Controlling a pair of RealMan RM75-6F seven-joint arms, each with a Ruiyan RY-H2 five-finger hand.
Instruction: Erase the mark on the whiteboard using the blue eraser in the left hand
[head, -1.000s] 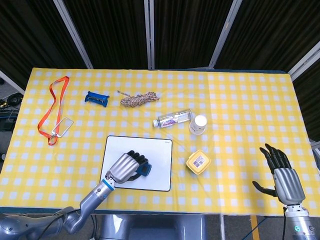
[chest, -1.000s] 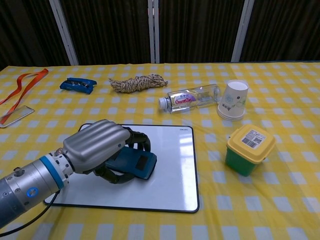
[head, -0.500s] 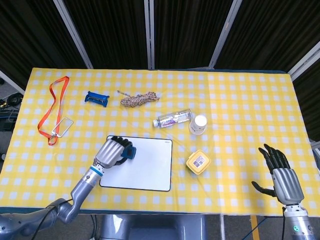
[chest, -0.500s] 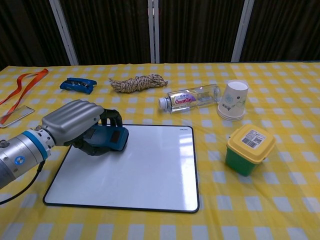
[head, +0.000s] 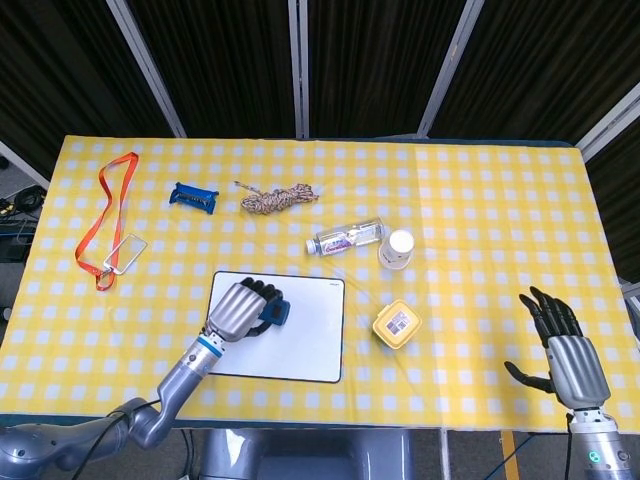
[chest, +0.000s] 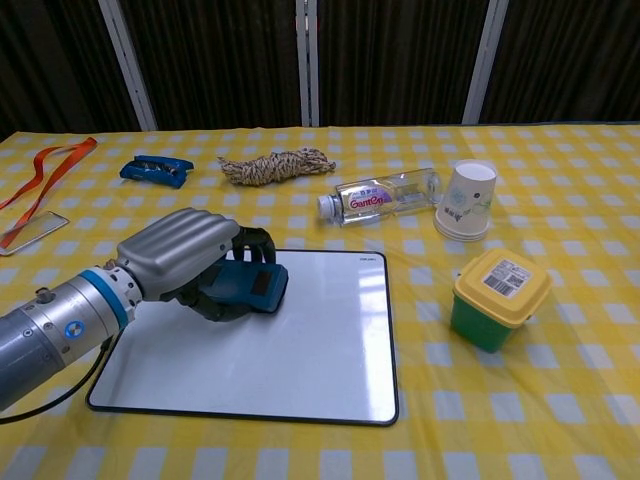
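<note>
My left hand (head: 241, 311) (chest: 188, 259) grips the blue eraser (head: 275, 315) (chest: 255, 288) and presses it flat on the upper left part of the whiteboard (head: 305, 340) (chest: 310, 350). The board's white face shows no mark where it is uncovered; the patch under the hand is hidden. My right hand (head: 561, 350) hovers by the table's near right edge, fingers spread, holding nothing. It does not show in the chest view.
A clear water bottle (head: 347, 239) (chest: 383, 195) and a paper cup (head: 397, 248) (chest: 467, 200) lie beyond the board. A yellow-lidded green tub (head: 397, 324) (chest: 498, 298) stands to its right. Rope (head: 277, 199), blue clip (head: 193, 196), orange lanyard (head: 112, 205) lie far left.
The left hand swept the eraser from the board's lower middle to its top left corner, then back a little toward the right.
</note>
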